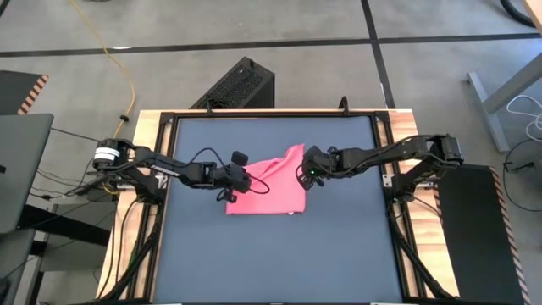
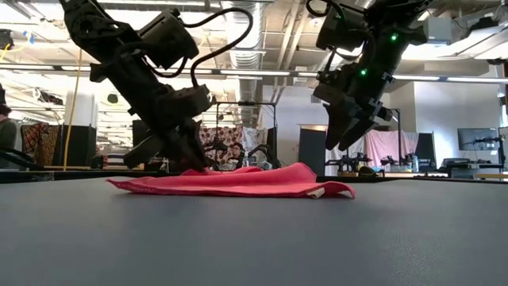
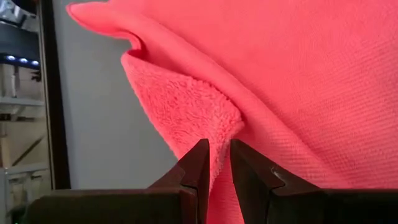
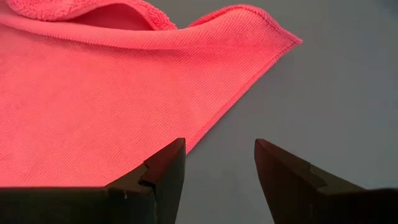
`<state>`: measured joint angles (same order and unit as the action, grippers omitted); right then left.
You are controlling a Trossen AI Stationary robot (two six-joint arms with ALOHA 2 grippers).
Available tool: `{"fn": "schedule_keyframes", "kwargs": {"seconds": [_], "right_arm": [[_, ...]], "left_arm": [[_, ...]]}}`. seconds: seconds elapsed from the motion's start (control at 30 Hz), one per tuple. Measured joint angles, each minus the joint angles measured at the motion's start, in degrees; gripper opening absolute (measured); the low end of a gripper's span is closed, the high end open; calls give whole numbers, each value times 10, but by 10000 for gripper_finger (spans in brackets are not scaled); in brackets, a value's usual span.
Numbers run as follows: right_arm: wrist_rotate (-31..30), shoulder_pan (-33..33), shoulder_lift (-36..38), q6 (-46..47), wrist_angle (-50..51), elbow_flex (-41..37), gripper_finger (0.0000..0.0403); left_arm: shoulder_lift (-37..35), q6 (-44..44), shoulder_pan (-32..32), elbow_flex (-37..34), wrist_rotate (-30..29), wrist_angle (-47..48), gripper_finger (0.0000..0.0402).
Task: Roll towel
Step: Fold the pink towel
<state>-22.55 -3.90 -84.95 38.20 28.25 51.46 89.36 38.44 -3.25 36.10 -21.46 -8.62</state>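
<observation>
The pink towel (image 1: 269, 188) lies rumpled near the middle of the dark grey tabletop (image 1: 271, 263). Most of it is flat, and one corner (image 1: 296, 151) points toward the far edge. My left gripper (image 1: 240, 180) is low at the towel's left edge, slightly open at a raised fold of it (image 3: 214, 134). My right gripper (image 2: 353, 131) hangs open above the towel's right edge (image 4: 211, 127), clear of the cloth and holding nothing. My left gripper has not yet pinched a raised fold of the towel (image 3: 219, 163) at the cloth's left edge between its two fingers. No layer is caught yet. The fingers (image 3: 198, 163) come slanting down from the table's left. The rest of the towel lies slack on the table.
A wooden frame (image 1: 152, 127) borders the tabletop. A black box (image 1: 237, 85) stands beyond the far edge, and a laptop (image 1: 21, 169) sits off the left side. Bare tabletop stretches from the towel to the near edge (image 1: 271, 292).
</observation>
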Motion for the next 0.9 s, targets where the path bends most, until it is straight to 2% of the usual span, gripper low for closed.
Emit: {"fn": "schedule_keyframes", "kwargs": {"seconds": [0.4, 0.67, 0.9], "right_arm": [[0, 0, 0, 0, 0, 0, 217], [1, 0, 0, 0, 0, 0, 217], [1, 0, 0, 3, 0, 0, 217]], "left_arm": [[0, -43, -16, 0, 13, 3, 53], [0, -46, -33, 0, 18, 23, 6], [0, -45, -37, 0, 24, 23, 3]]}}
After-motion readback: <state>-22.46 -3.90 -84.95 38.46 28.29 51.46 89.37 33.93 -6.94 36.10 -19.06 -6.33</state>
